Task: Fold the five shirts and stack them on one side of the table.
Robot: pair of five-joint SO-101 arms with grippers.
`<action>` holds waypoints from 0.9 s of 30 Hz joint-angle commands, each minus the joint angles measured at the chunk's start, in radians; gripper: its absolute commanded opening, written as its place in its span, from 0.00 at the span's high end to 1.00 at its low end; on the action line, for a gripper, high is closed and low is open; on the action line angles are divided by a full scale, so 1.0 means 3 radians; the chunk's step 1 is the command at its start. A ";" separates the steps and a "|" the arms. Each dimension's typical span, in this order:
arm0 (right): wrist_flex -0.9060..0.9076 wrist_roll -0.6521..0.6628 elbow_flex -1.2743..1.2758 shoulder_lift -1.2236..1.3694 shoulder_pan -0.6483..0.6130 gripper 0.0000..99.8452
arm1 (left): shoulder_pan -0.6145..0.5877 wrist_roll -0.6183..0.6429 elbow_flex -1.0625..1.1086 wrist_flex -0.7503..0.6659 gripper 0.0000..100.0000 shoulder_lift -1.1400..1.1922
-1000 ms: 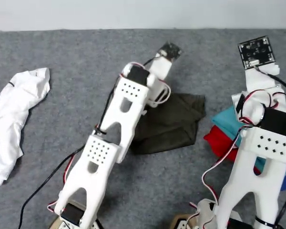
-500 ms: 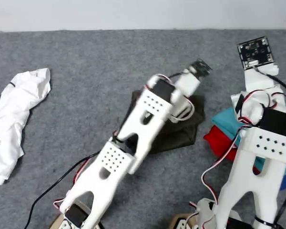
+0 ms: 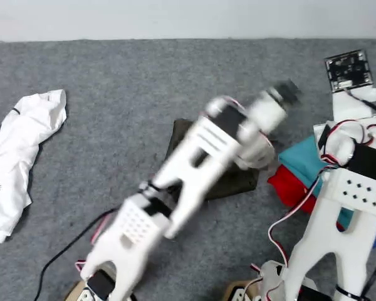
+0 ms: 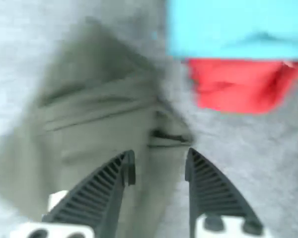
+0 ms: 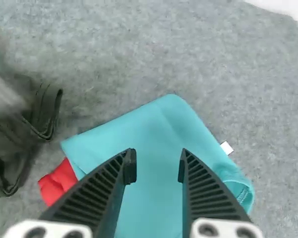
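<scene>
A dark olive shirt [image 3: 183, 134] lies folded mid-table, partly under my left arm [image 3: 219, 141]. In the left wrist view my left gripper [image 4: 159, 166] is open just above the olive shirt [image 4: 94, 129], with nothing between its fingers. The teal shirt [image 4: 238, 27] and the red shirt [image 4: 233, 87] lie beyond it. My right gripper [image 5: 155, 166] hangs open over the teal shirt [image 5: 154, 134], which lies on top of the red shirt [image 5: 54, 187]. The stack of teal [image 3: 301, 157] and red [image 3: 290, 185] sits at the table's right side. A crumpled white shirt [image 3: 19, 150] lies at the far left.
Grey felt [image 3: 113, 81] covers the table, and a pale wall runs along its far edge. Cables [image 3: 62, 248] trail from the arm bases at the near edge. Open felt lies between the white shirt and the olive one.
My left arm has swung to the right across the olive shirt toward the teal and red stack. The right arm shifted slightly right. The shirts have stayed about where they were.
</scene>
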 commanded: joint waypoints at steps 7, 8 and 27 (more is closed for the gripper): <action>-0.0217 -0.0542 -0.0118 0.0606 -0.0939 0.85 | -0.1749 -0.0240 0.0033 0.0056 0.83 -0.0967; -0.0176 -0.0547 -0.0215 0.0785 -0.1107 0.85 | -0.1923 -0.0256 0.0090 0.0056 0.83 -0.1018; 0.0985 -0.0527 -0.2849 0.3685 -0.2013 0.89 | -0.2905 -0.0240 0.1537 0.0051 0.83 -0.1463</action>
